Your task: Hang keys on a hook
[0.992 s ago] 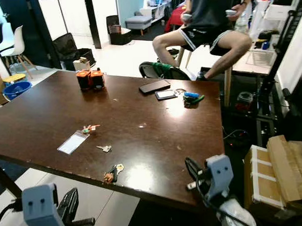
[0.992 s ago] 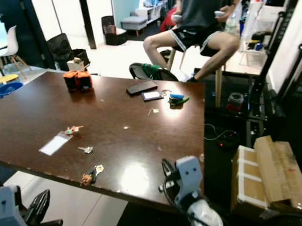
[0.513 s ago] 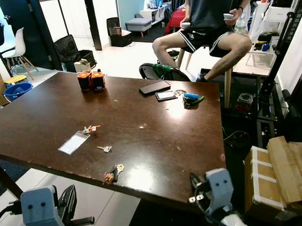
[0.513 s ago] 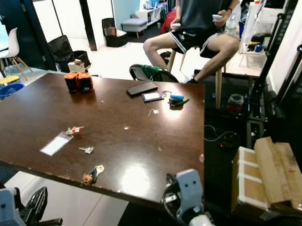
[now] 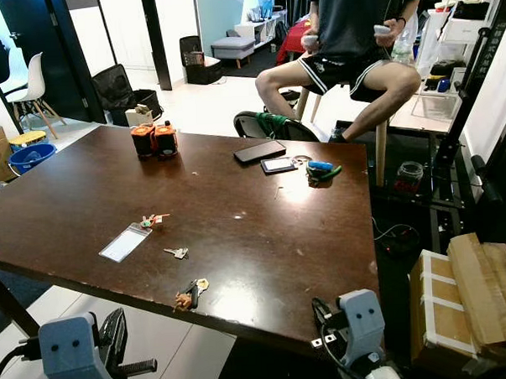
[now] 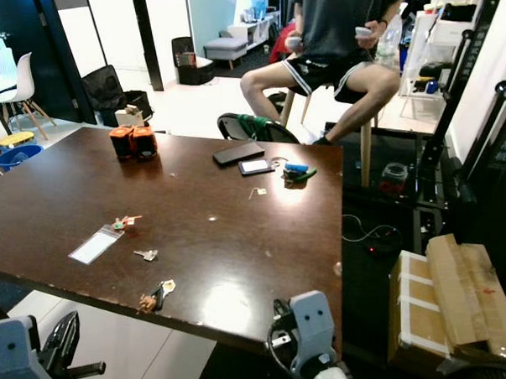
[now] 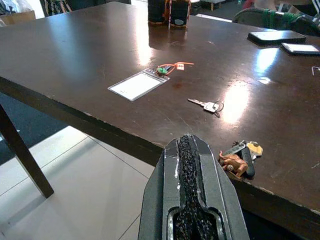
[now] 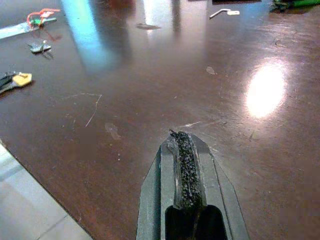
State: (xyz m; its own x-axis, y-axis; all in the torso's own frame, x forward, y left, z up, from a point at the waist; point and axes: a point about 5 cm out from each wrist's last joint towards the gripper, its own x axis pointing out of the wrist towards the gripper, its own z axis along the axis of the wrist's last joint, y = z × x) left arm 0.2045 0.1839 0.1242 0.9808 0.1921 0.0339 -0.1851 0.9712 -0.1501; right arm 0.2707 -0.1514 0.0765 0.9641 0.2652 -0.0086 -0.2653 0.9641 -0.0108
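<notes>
The keys (image 7: 239,159) look light, loose and flat, best pinched at the ring; both the left gripper (image 7: 193,150) and the right gripper (image 8: 181,142) are pressed together.

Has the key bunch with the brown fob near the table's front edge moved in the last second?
No. The key bunch with the brown fob sits by the dark wooden table's front edge, same spacing to the small silver key; the camera shifted.

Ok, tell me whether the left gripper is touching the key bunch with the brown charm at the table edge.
Apart. The left wrist view shows the left gripper, jaws shut, short of the brown-charm key bunch, with the dark table edge between.
</notes>
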